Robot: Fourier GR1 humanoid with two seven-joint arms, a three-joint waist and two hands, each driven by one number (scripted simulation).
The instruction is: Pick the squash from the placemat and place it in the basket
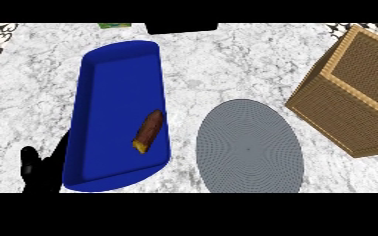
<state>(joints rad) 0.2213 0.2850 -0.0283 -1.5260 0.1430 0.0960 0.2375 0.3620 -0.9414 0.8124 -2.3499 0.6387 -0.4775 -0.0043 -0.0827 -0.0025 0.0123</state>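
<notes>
While the left hand (40, 172) rests open at the counter's near left corner, the squash (148, 131) lies inside the blue tray's (111, 70) right edge, off the placemat (249, 150); grasping across its middle seems best.

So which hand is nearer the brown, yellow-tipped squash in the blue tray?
Left. The black left hand sits lower-left of the squash, beside the blue tray; the right hand is out of view.

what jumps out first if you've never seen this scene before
A big blue tray stands left of centre, with a brown, yellow-tipped item lying by its right wall. Right of it lies a grey round placemat, and a wicker basket fills the right edge. The black left hand rests open at the lower left.
</notes>
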